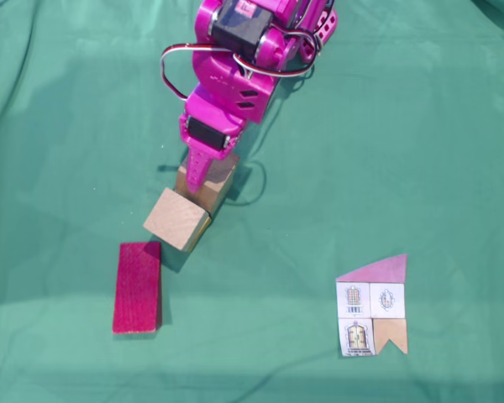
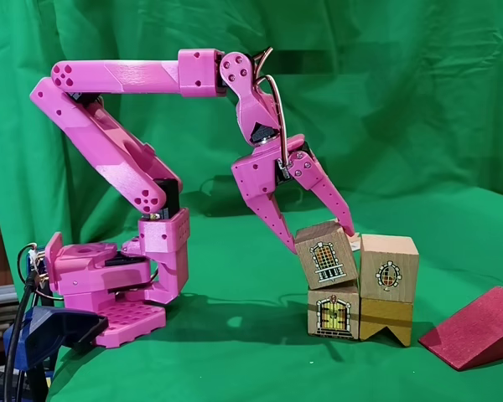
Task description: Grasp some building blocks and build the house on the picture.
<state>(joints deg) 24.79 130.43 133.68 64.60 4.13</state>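
Observation:
In the side-on fixed view, a tilted wooden building block (image 2: pixel 325 254) with a window drawing leans on a door-printed block (image 2: pixel 334 311). My pink gripper (image 2: pixel 322 239) straddles the tilted block's top, shut on it. Beside them a round-window block (image 2: pixel 389 268) sits on a notched tan block (image 2: pixel 386 320). From above, the gripper (image 1: pixel 203 180) covers the held block (image 1: pixel 221 178), with the other stack's top block (image 1: pixel 176 220) just below it. The dark-red slab (image 1: pixel 137 287) lies at lower left, and it looks wedge-shaped (image 2: pixel 474 328) from the side. The picture (image 1: pixel 372 306) of the house lies at lower right.
A green cloth (image 1: pixel 420 126) covers the table and the backdrop (image 2: pixel 419 100). The arm's base (image 2: pixel 109 289) stands at the left in the side-on view, with a blue clamp and cables (image 2: pixel 33 335) in front of it.

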